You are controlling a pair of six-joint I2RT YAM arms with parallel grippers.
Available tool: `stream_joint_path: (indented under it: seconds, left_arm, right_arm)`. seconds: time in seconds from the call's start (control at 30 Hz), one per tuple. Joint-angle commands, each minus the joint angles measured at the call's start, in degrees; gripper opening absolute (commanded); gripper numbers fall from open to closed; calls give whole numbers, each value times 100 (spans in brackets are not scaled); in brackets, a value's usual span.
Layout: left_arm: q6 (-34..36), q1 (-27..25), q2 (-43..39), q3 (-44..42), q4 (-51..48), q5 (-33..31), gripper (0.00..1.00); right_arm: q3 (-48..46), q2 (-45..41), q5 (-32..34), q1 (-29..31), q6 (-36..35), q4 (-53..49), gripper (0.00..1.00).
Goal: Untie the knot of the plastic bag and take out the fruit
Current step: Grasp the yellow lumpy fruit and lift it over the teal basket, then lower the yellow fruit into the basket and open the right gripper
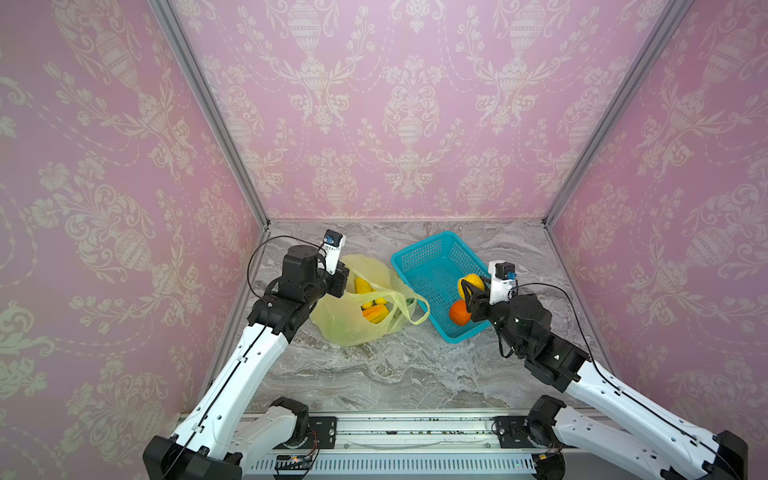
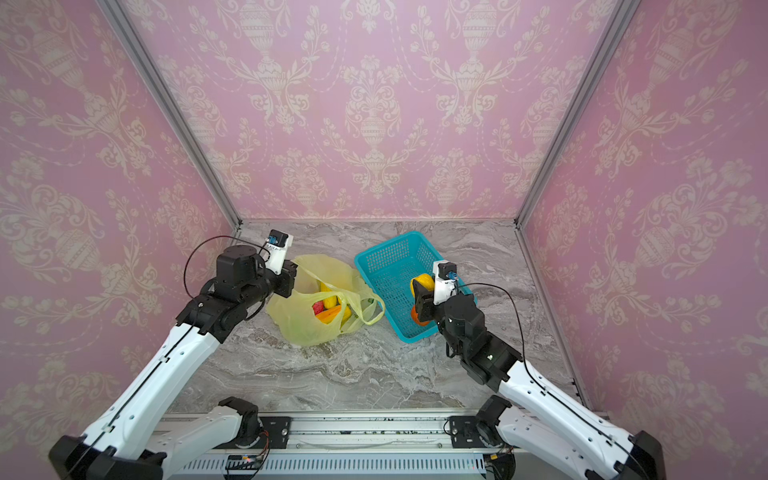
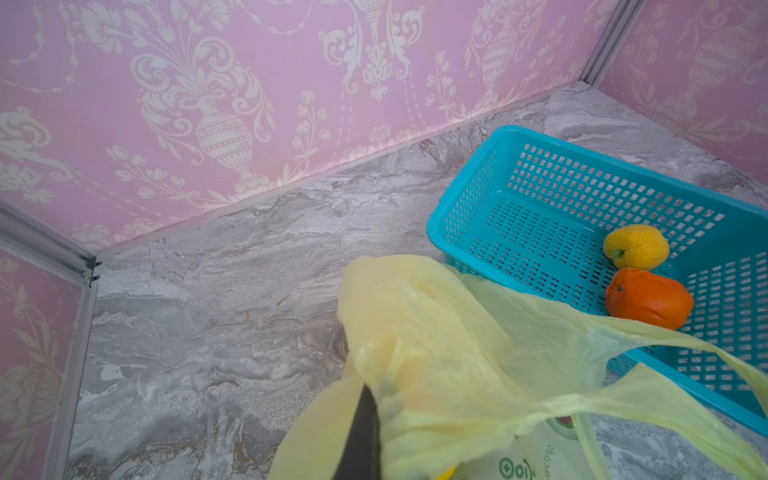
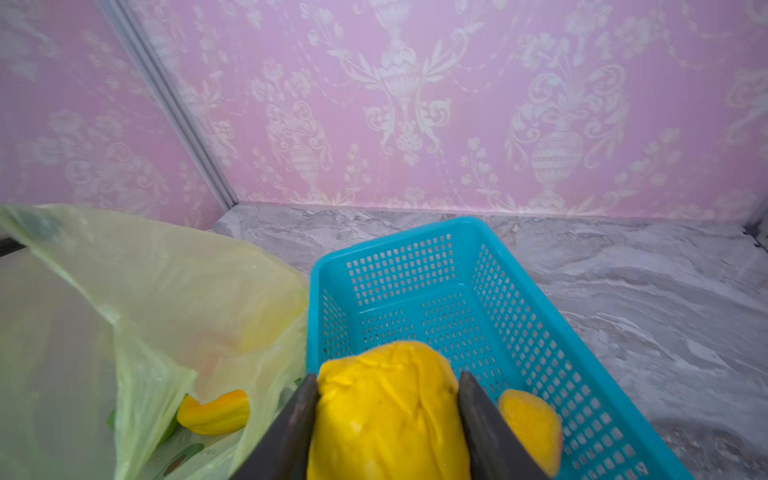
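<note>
Progress: I'd call the knot done. No view shows a tied twist, and one handle loop hangs loose. Unloading looks roughly a third through: two pieces out, one in transit, five or more to go. What's left for you is repeats: drop, reach in, pick.

Counts, left to right:

Left gripper (image 3: pixel 365 419): closed, pinching the bag (image 1: pixel 353 328) rim and holding the mouth up. Only one finger shows in the wrist view; plastic hides the rest.

Bag: one, slumped on the table (image 1: pixel 374 374) between the left arm and the basket, mouth open.

Fruit (image 2: pixel 330 301) inside: at least five show in the top views. That's two or three yellow, one orange, one pink-red and a green sliver. Plastic may hide more, so don't take that as a full count.

Basket (image 4: pixel 399 266): one, just right of the bag. The left wrist view shows two pieces on its floor, lemon (image 3: pixel 636 247) and orange one (image 3: pixel 648 299), close together.

Right gripper (image 4: pixel 389 377): jaws clamped on a big yellow piece (image 4: pixel 390 428), hanging over the basket's near end, not yet released.
</note>
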Motion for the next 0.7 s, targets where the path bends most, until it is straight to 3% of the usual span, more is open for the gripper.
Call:
stream_joint_path:
  seconds: [0.0,0.2,0.67]
  left_arm:
    - [-56,44,-16,-23,59,-77,0]
    - [-41,55,-16,-24,70,-90,0]
    - [-56,92,2,-19,78,-47,0]
  right_arm:
    - [-103,304,-260,-550,660,-230,23]
    - [73,1463,-1053,-1205,1102,-50,20]
    - [685,3256,-1605,-1526,1242,33,25]
